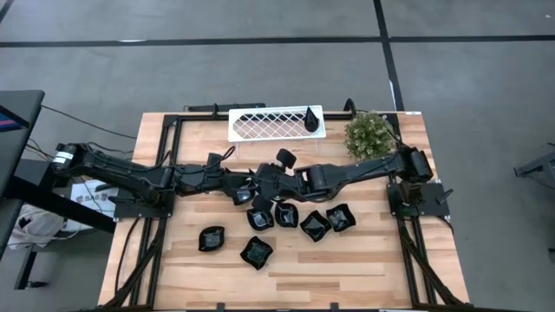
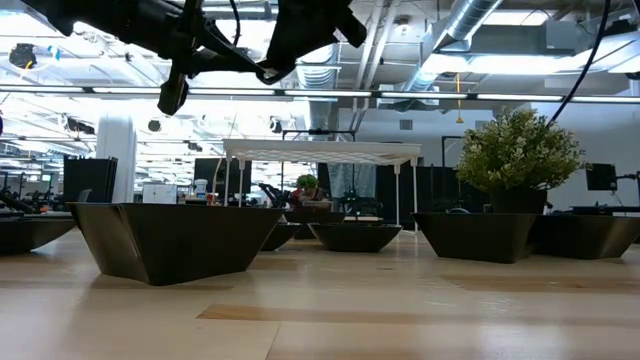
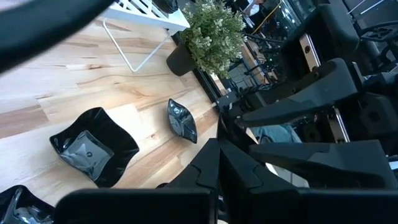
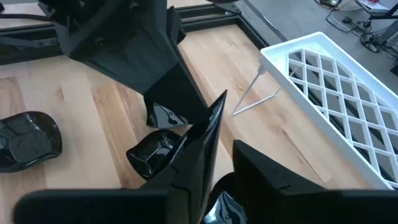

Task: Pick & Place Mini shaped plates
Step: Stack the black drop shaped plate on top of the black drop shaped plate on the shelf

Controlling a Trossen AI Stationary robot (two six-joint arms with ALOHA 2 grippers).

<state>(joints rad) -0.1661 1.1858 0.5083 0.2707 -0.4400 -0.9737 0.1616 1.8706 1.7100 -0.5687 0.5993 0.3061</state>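
Several glossy black mini plates lie on the wooden table: a near row (image 1: 286, 214) and two nearer the front (image 1: 211, 238). A teardrop plate (image 1: 310, 120) rests on the white lattice tray (image 1: 273, 124). Both arms meet over the table's middle, raised above the plates. My left gripper (image 1: 247, 186) hovers over another plate (image 1: 241, 194), well clear of it. My right gripper (image 4: 227, 149) faces it, nearly shut, with a black plate showing between its fingers. In the left wrist view a squarish plate (image 3: 93, 146) and a teardrop plate (image 3: 181, 119) lie on the wood.
A green bushy plant (image 1: 368, 133) in a dark pot stands at the far right corner beside the tray. Black frame rails (image 1: 165, 165) run along both table sides. In the low view, plates (image 2: 165, 240) line the foreground. Bare wood stretches along the near edge and far left.
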